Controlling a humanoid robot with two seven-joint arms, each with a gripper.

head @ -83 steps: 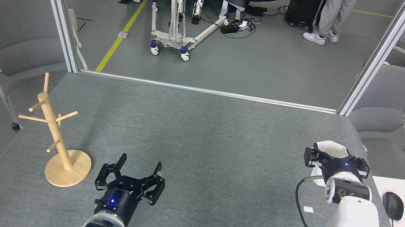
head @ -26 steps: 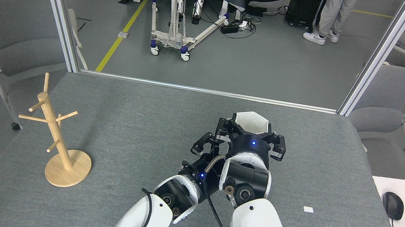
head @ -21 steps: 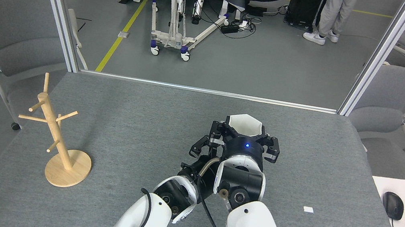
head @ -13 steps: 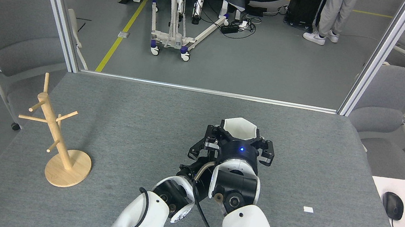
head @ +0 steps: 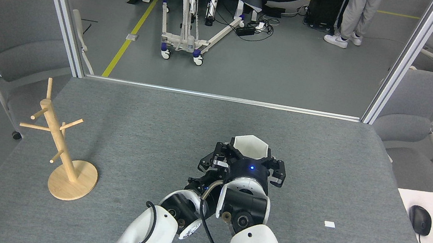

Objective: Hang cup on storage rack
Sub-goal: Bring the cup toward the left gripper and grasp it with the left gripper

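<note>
The right gripper [head: 249, 153] clasps the white cup [head: 251, 145] at mid-table, the left gripper [head: 209, 168] crowds underneath, its jaws unreadable, far from the storage rack [head: 60, 144].

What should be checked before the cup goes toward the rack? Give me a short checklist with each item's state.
1. Cup held in the right gripper: ok, the fingers close around it.
2. Cup upright, opening up: ok.
3. Cup's handle position: cannot tell, hidden behind the gripper.
4. Left gripper state: cannot tell, crowded under the right wrist.
5. Storage rack upright, pegs free: ok, at the table's left edge.
6. Path from cup to rack: ok, bare table between them.
</note>
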